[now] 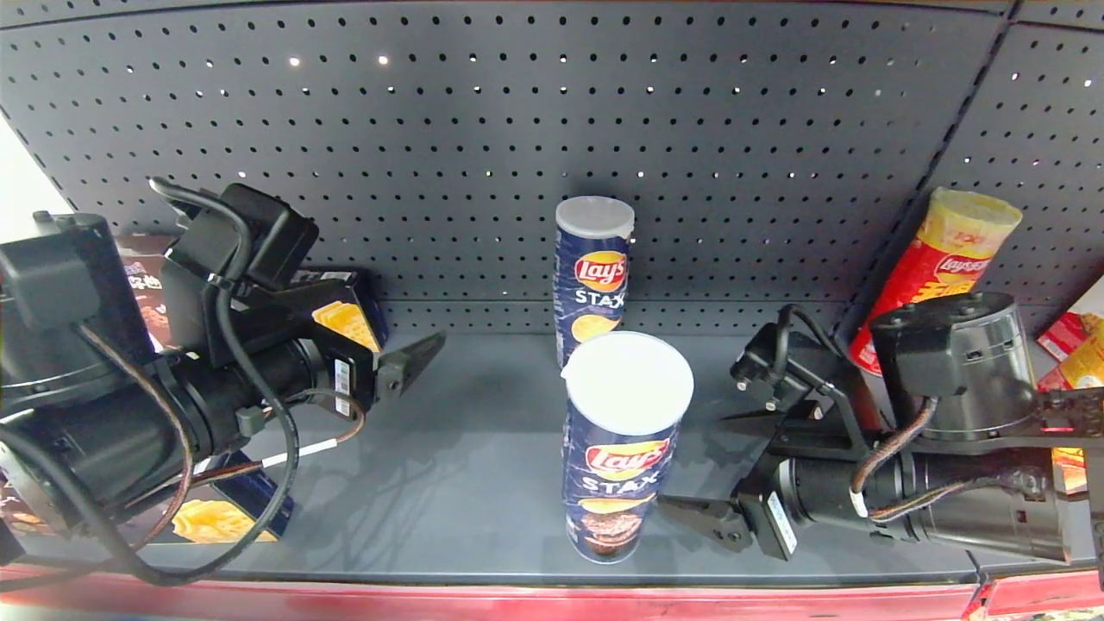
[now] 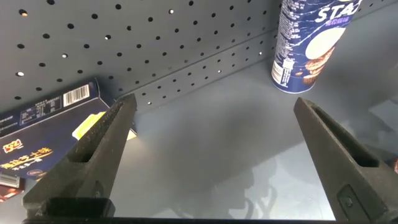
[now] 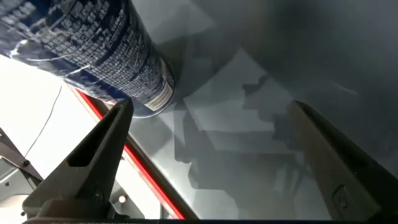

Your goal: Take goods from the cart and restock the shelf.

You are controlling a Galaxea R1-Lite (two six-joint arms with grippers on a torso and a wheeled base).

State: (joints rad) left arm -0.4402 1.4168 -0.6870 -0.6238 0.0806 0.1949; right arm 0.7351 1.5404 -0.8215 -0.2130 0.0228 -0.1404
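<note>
Two blue chip cans stand on the grey shelf (image 1: 466,466). The front can (image 1: 621,448) is near the shelf's front edge, and the back can (image 1: 593,276) is by the pegboard wall. My right gripper (image 1: 694,461) is open just right of the front can, close to it but apart. In the right wrist view the front can (image 3: 93,50) lies beyond one of the open fingers (image 3: 93,155). My left gripper (image 1: 405,371) is open and holds nothing, well left of both cans. In the left wrist view it (image 2: 214,106) points across bare shelf toward the back can (image 2: 308,46).
Dark blue snack boxes (image 1: 345,310) (image 1: 224,517) lie at the shelf's left, under and behind my left arm. A red and yellow can (image 1: 944,259) leans on the wall at the right, with snack packs (image 1: 1078,345) beside it. A red strip (image 1: 517,599) edges the shelf front.
</note>
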